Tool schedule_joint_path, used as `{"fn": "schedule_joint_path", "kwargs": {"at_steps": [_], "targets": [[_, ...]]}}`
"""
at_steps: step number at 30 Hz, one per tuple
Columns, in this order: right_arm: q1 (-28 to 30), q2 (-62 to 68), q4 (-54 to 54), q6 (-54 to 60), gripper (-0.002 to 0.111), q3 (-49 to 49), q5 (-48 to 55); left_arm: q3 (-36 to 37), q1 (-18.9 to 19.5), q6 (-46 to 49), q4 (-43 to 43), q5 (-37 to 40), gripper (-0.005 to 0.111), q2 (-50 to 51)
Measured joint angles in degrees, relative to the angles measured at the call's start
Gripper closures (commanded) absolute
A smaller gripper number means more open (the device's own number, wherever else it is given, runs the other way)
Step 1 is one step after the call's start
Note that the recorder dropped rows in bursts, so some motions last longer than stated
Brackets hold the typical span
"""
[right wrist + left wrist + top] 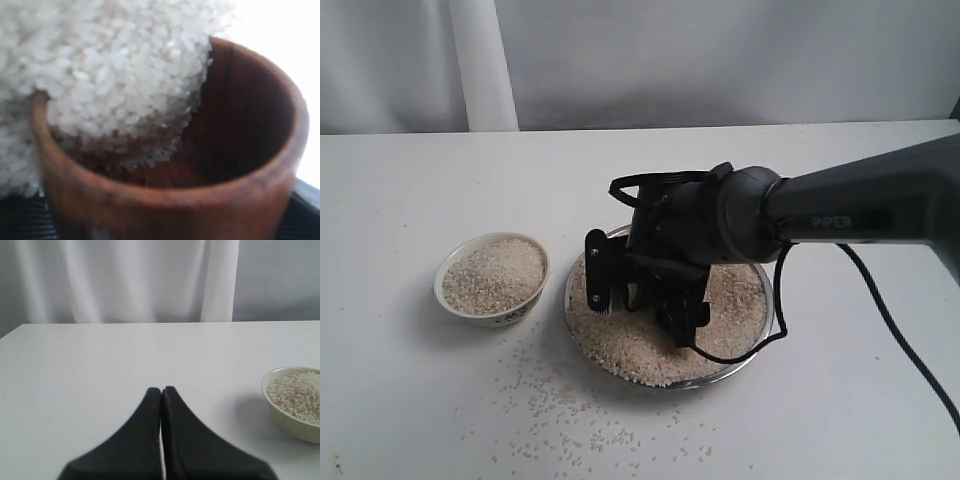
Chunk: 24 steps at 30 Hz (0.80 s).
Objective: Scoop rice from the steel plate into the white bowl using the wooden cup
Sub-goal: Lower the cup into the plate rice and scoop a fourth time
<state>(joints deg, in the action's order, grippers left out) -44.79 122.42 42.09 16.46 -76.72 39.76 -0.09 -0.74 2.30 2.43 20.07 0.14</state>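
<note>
Within steel plate point(735, 371) rim, wooden cup point(200, 202)

Lab-like test setup, white table point(420, 180), white curtain backdrop point(720, 60)

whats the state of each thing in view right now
white bowl: upright, full of rice
steel plate: covered in rice
wooden cup: partly filled with rice
left gripper: shut, empty
right gripper: shut on wooden cup, over steel plate
table: loose grains scattered
</note>
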Motion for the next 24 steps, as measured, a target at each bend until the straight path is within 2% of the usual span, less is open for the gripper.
{"fn": "schedule_joint_path", "kwargs": {"at_steps": [17,24], "targets": [[0.8,-0.22,-5.42,-0.11,0.108,-0.11,-6.79,0.0,0.0,0.0,0.0,0.0,0.107,0.0],[4.42,-0.59,-14.05,-0.11,0.108,0.17,-11.66,0.0,0.0,0.0,0.0,0.0,0.107,0.0]]}}
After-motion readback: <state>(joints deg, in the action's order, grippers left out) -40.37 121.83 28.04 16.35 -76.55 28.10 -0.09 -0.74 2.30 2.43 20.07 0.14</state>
